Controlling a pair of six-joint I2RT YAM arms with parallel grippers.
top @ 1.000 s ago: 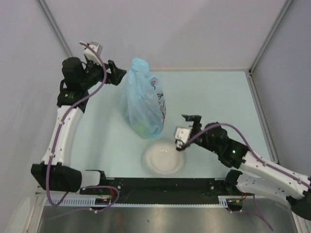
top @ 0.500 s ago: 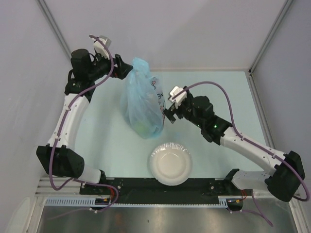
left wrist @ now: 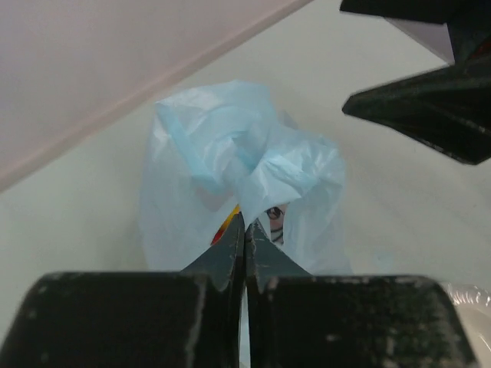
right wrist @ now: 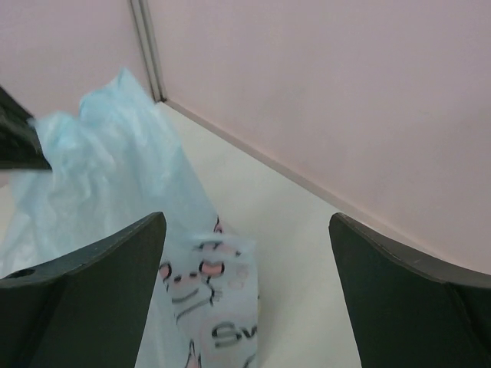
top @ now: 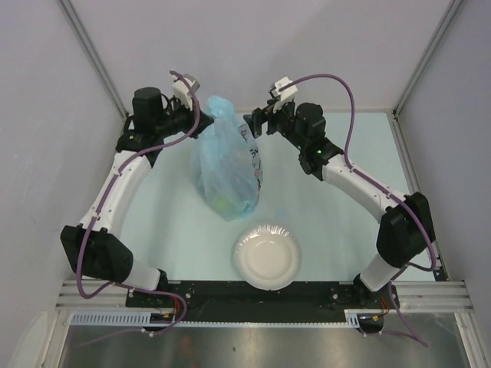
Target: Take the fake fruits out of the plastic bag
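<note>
Light-blue plastic bag point(top: 226, 165) standing upright; left fingers point(left wrist: 222, 261) pressing together by its top, right fingers point(right wrist: 92, 268) hovering spread, probably for opening.

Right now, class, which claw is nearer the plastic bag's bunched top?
Left. The left claw, shut, sits right at the plastic bag's top; the right claw, open, hovers farther off beside its printed side.

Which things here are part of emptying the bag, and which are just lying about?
In the job:
plastic bag
fake fruits, showing green through its lower end
left fingers, shut at the bag's top
right fingers, open beside the bag

Lying about:
white bowl, empty, toward the table's near edge
</note>
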